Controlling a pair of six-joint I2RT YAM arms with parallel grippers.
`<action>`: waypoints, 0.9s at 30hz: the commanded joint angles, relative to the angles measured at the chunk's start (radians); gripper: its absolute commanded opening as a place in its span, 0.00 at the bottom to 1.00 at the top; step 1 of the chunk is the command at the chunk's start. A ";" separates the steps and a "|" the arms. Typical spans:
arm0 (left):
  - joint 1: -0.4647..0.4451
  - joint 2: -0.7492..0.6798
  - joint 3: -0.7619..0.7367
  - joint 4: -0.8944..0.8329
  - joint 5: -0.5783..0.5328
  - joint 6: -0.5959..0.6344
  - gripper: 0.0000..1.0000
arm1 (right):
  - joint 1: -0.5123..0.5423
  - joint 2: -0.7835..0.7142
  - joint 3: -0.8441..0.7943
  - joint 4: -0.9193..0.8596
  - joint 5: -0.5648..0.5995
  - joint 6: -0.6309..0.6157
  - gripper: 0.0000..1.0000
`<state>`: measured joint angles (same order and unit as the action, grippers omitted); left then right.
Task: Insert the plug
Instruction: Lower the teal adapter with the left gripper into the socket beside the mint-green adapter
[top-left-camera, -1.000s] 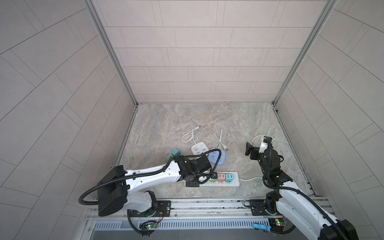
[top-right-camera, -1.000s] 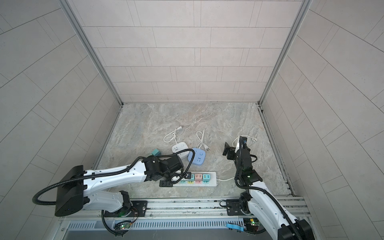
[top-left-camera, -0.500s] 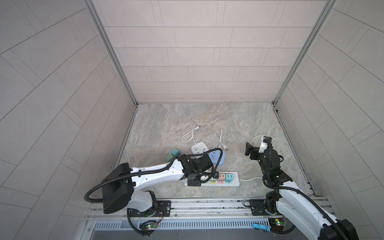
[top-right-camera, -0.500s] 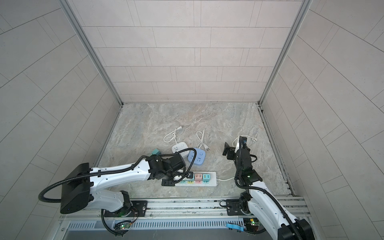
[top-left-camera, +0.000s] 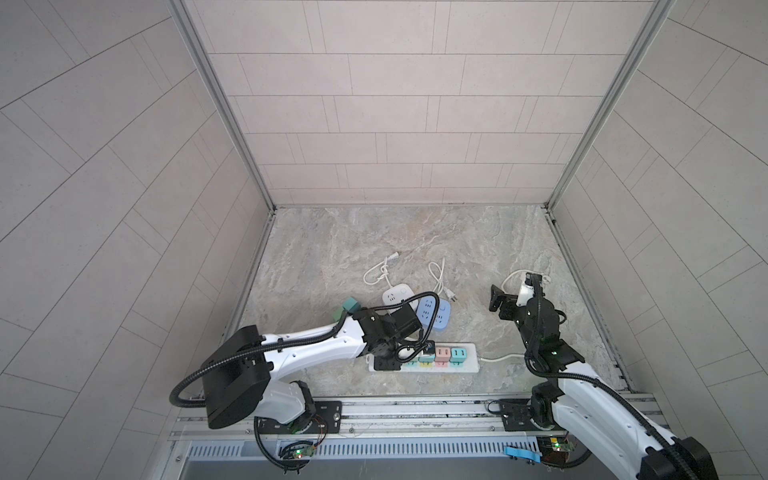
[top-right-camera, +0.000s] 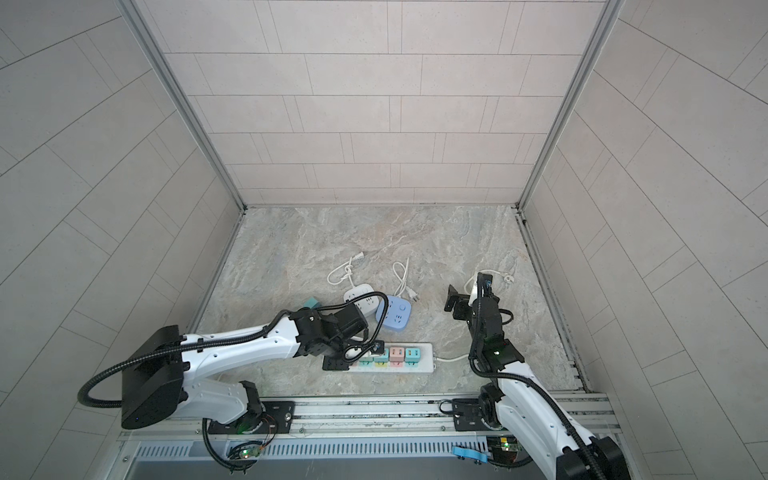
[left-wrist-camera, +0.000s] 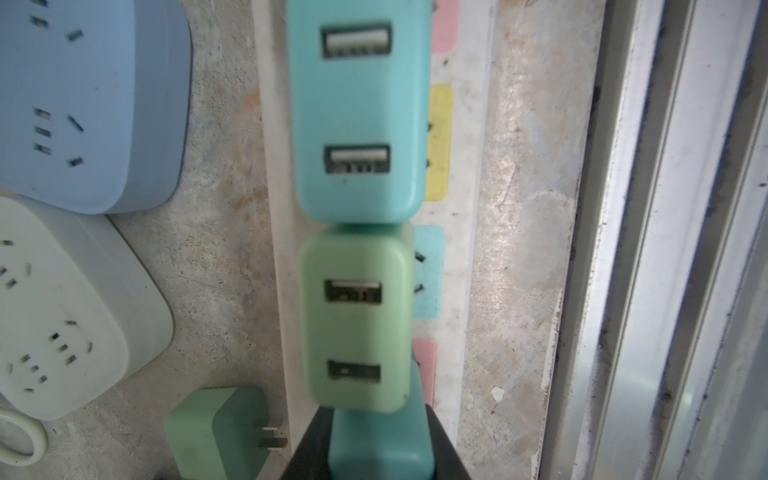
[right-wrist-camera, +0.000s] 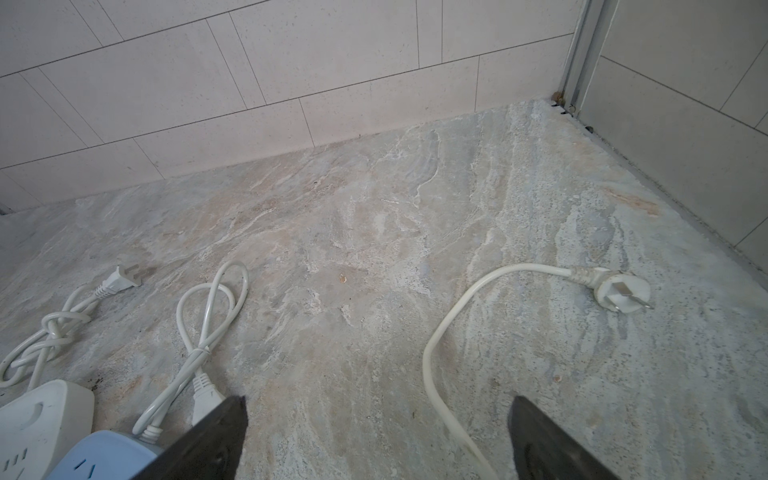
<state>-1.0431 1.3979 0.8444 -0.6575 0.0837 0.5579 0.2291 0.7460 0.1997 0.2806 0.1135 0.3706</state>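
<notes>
Plug in left claw looks teal; any lettering too blurred.

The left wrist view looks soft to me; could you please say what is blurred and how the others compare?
In the left wrist view the near light-green two-port USB charger and the teal two-port charger beside it are out of focus, while the marbled stone floor is sharper; the right wrist view is crisp on the white round plug; both top views are evenly lit.
</notes>
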 joint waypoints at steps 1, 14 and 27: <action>0.009 0.026 -0.046 0.012 -0.005 0.035 0.00 | 0.004 -0.009 0.021 0.009 0.016 0.002 1.00; 0.010 0.120 -0.018 -0.013 0.029 0.054 0.00 | 0.004 -0.004 0.023 0.008 0.016 0.002 1.00; 0.082 0.262 0.022 -0.050 0.088 0.072 0.00 | 0.005 -0.010 0.020 0.006 0.014 0.000 1.00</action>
<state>-0.9680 1.5471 0.9409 -0.7517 0.1951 0.5964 0.2291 0.7460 0.2001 0.2806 0.1173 0.3706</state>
